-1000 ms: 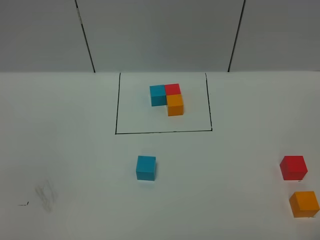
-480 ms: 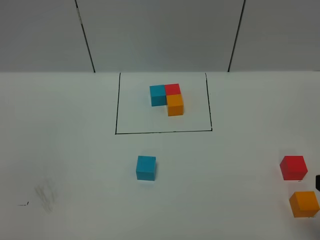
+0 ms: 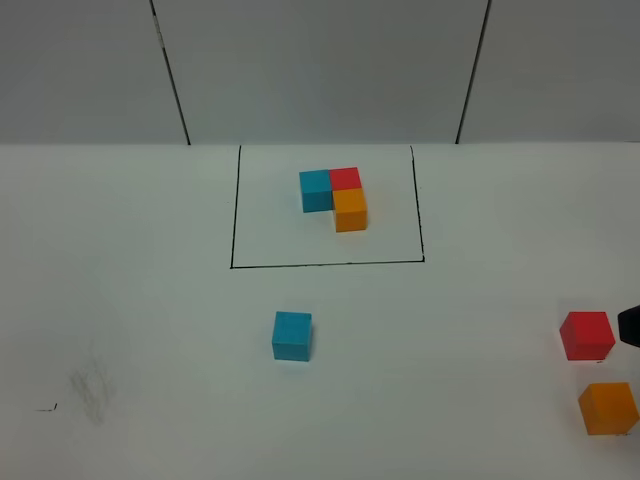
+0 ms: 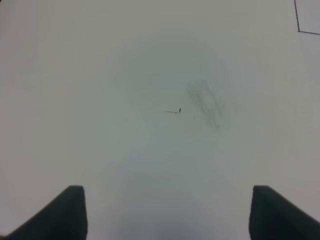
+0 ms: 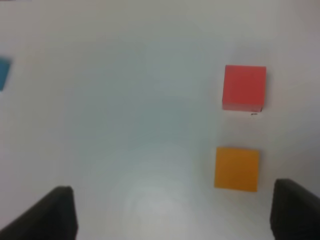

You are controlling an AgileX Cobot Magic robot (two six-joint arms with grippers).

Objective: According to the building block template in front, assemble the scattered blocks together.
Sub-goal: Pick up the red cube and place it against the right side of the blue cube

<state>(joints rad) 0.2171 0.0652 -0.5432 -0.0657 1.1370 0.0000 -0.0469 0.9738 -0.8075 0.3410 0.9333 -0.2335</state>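
White matte worktop (image 3: 130,300): carries everything I see; the loose cubes sit on its near half.
Thin black drawn rectangle (image 3: 325,265): far centre of the worktop, framing the model.
My left end effector (image 4: 175,215): dark fingers spread wide, gripping nothing, only bare worktop between them; it is out of sight in the high view.
My right end effector (image 5: 177,215): fingers spread wide too, nothing held; in the high view only a dark tip shows at the right edge (image 3: 630,325), just beside the red cube.
Building block template (image 3: 335,197): blue, red and orange cubes joined in an L inside the rectangle, blue left of red, orange in front of red.
Faint grey smudge (image 4: 205,102): on the near left of the worktop, ahead of my left end effector.
Loose matte blue cube (image 3: 292,335): alone, just in front of the rectangle's near line, well apart from the other two.
Loose matte red cube (image 3: 586,335): far right, near the orange one, not touching it.
Loose matte orange cube (image 3: 608,408): near right corner; from my right wrist it lies ahead of my fingers (image 5: 237,168), untouched.
Small black pen mark (image 4: 173,111): beside the smudge.
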